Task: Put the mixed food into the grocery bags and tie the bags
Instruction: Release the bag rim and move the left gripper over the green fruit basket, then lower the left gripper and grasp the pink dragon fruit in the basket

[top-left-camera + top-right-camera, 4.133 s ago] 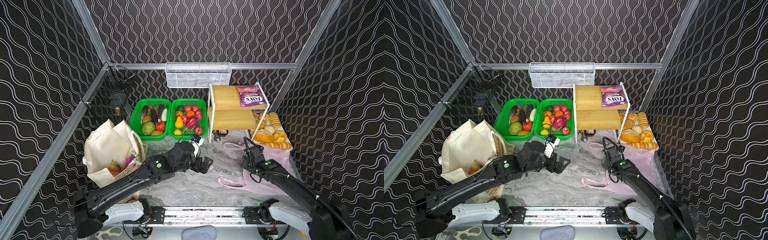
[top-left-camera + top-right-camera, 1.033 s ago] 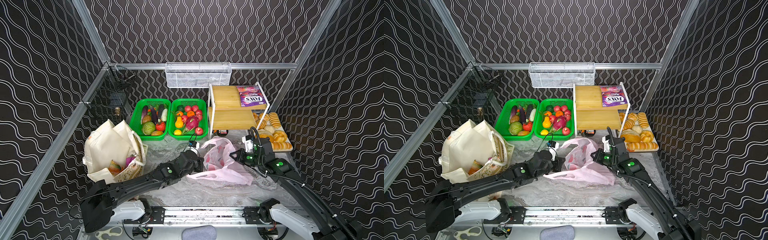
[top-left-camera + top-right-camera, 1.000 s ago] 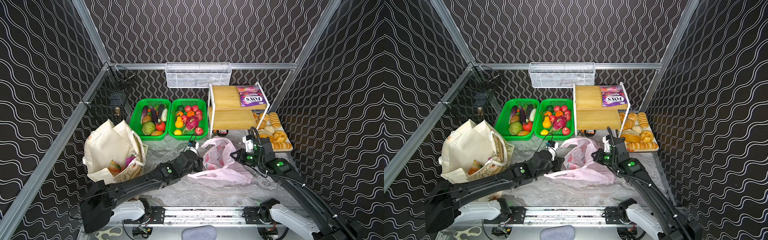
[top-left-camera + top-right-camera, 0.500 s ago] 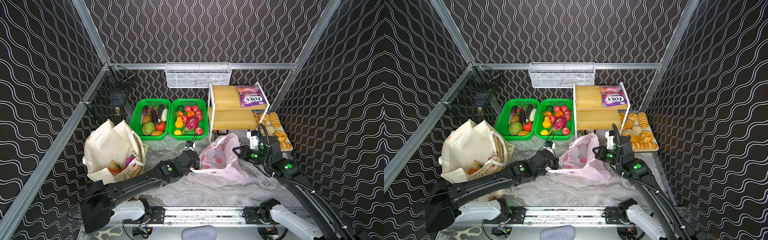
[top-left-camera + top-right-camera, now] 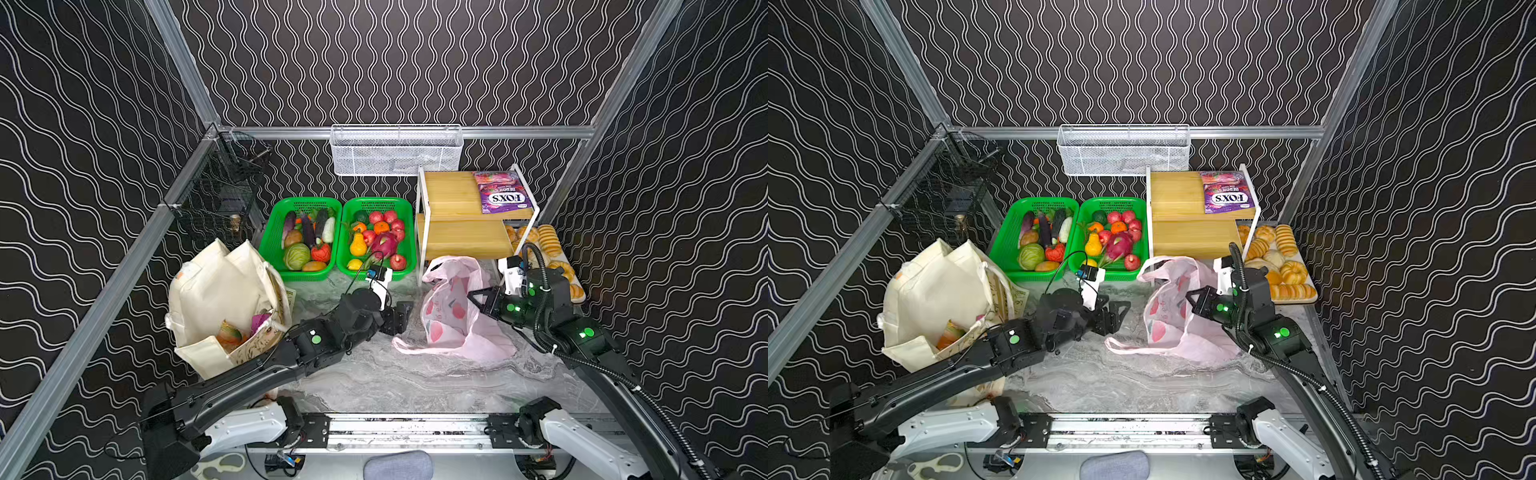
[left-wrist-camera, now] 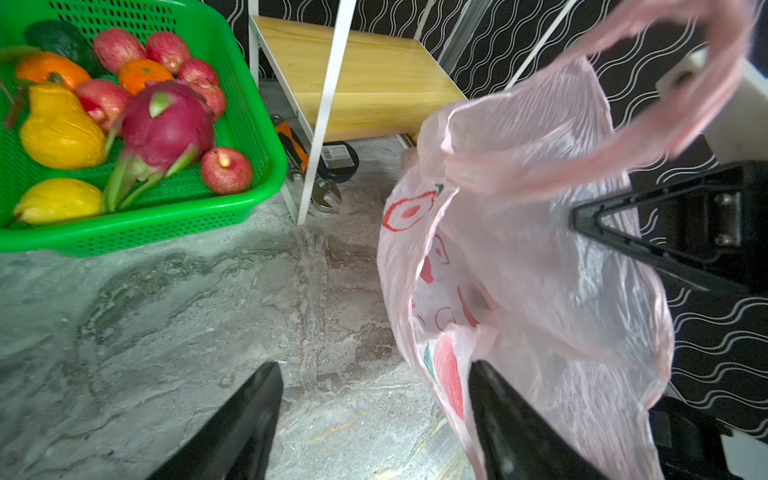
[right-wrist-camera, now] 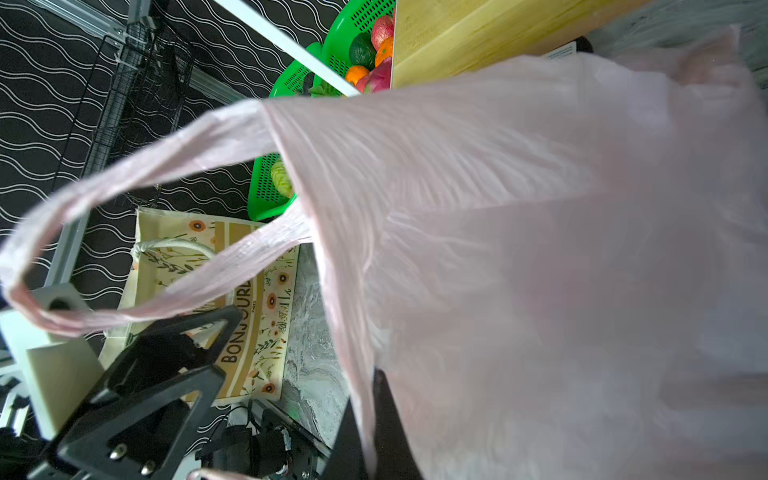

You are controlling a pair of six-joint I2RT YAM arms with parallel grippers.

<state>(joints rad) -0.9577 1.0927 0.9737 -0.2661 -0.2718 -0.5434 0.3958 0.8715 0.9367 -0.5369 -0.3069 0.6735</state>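
Observation:
The pale-pink plastic bag (image 5: 453,320) (image 5: 1169,316) stands half upright in front of the wooden rack, one loop handle trailing on the table. My right gripper (image 5: 478,300) (image 5: 1196,301) (image 7: 368,419) is shut on the bag's rim and holds it up. My left gripper (image 5: 402,318) (image 5: 1119,316) (image 6: 374,374) is open just left of the bag; one finger (image 6: 503,419) touches the film, nothing is between them. The cream tote (image 5: 224,291) stands at the left with packets inside. Dragon fruit (image 5: 384,243), pear (image 5: 358,245), lemon (image 6: 56,199), apples (image 6: 226,168) and an orange (image 5: 381,227) lie in the right green basket (image 5: 376,202).
A second green basket (image 5: 305,203) holds vegetables. The wooden rack (image 5: 453,195) carries a purple FOX'S packet (image 5: 500,197). Bread rolls (image 5: 548,249) lie at the back right. A white wire basket (image 5: 395,151) hangs on the back wall. Tools (image 6: 328,162) lie under the rack.
My left gripper has let go of the bag's handle and opened. The handle has dropped to the table. My right gripper has drawn the bag slightly to the right.

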